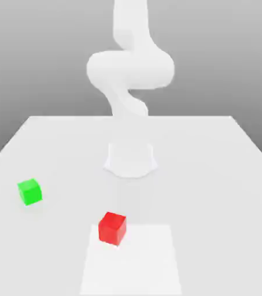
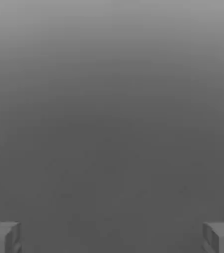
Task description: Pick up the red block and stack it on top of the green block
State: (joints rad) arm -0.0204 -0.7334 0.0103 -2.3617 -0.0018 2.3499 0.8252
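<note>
I see the red block (image 1: 112, 228) resting on the table (image 1: 225, 173), with the green block (image 1: 30, 191) well apart at its ten o'clock. My gripper (image 2: 112, 237) hangs with fingers (image 2: 2, 236) spread wide, holding nothing.

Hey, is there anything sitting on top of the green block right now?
No. The green block has a bare top face. The red block sits apart from it on the table. What lies beneath the green block is covered by the block itself.
</note>
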